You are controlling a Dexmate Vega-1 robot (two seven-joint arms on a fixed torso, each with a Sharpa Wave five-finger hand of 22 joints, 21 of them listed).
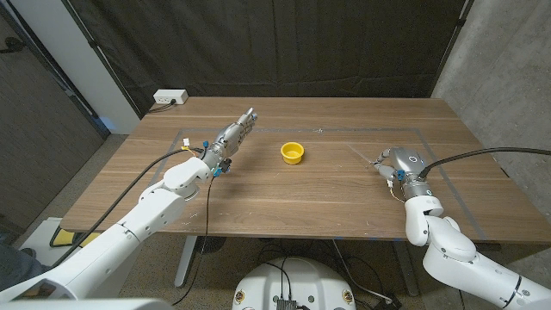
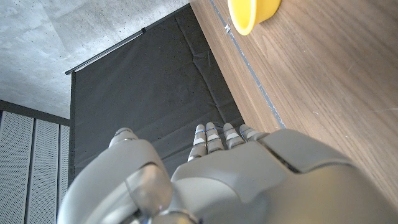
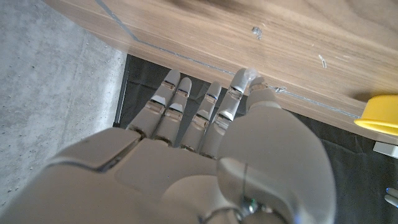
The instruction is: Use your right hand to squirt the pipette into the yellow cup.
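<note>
Right hand [image 1: 398,164] pinches a thin clear pipette [image 1: 365,156]; small round yellow cup [image 1: 293,152] sits mid-table.

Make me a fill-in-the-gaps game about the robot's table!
1. The cup on the table is ____ in colour.
2. The cup stands ____ the robot's two hands.
3. The clear pipette lies by the ____ hand.
4. The left hand has its fingers stretched ____.

Missing words: yellow; between; right; straight

One yellow cup [image 1: 293,152], one clear pipette [image 1: 365,156], and one white power strip [image 1: 170,98] are in view.
</note>
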